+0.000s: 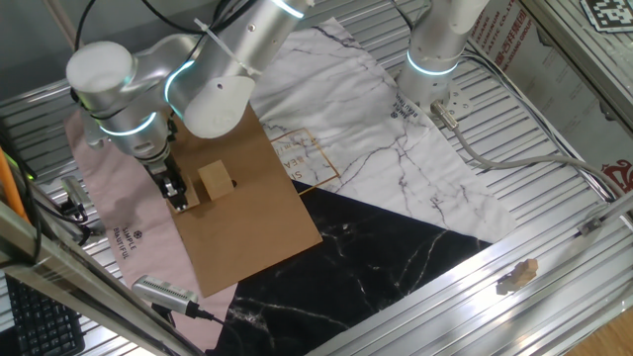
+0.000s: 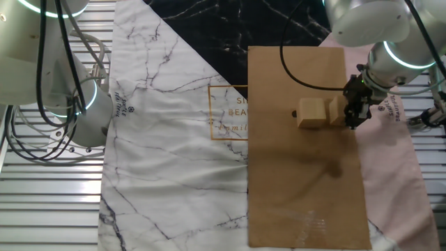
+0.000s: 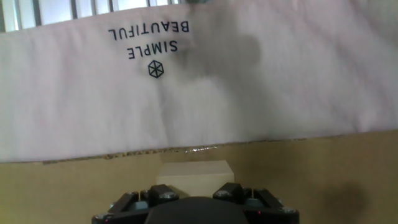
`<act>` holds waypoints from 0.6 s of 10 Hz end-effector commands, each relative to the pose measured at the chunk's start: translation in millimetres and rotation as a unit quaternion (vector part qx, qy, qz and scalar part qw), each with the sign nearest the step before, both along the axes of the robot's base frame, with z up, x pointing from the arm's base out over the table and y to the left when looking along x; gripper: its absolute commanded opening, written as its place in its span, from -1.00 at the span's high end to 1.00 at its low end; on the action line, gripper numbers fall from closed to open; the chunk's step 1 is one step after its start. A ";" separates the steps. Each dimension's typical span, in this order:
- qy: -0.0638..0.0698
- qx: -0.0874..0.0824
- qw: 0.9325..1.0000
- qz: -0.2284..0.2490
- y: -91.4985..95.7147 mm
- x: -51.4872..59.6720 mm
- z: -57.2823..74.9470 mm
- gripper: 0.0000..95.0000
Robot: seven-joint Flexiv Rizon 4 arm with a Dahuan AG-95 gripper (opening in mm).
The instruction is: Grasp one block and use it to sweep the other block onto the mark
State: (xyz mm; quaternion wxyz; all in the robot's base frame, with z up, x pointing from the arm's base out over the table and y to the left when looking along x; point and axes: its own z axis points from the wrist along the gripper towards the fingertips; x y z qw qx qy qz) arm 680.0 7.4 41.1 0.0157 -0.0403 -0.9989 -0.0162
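Observation:
Two light wooden blocks lie on the brown cardboard sheet (image 2: 306, 181). The free block (image 2: 311, 113) (image 1: 215, 181) sits just right of the small black mark (image 2: 293, 114). My gripper (image 2: 354, 110) (image 1: 178, 194) is shut on the second block (image 2: 338, 110), which rests against the free block's right side. In the hand view this held block (image 3: 194, 176) shows between my fingers (image 3: 163, 193), low on the cardboard by the pink cloth edge. My fingertips are visible there.
An orange square outline with printed letters (image 2: 228, 111) lies on the white marble sheet (image 2: 167, 139), left of the cardboard. A pink cloth (image 2: 394, 167) lies on the right. A second robot base (image 1: 435, 49) stands at the back. A handheld tool (image 1: 163, 290) lies near the front edge.

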 end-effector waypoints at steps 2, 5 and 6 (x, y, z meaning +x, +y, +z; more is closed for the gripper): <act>-0.003 0.001 1.000 0.005 -2.1 -7.7 -1.2 1.00; -0.004 0.002 1.000 0.005 -2.6 -11.7 -3.2 1.00; -0.005 0.002 1.000 0.005 -1.4 -11.8 -3.8 1.00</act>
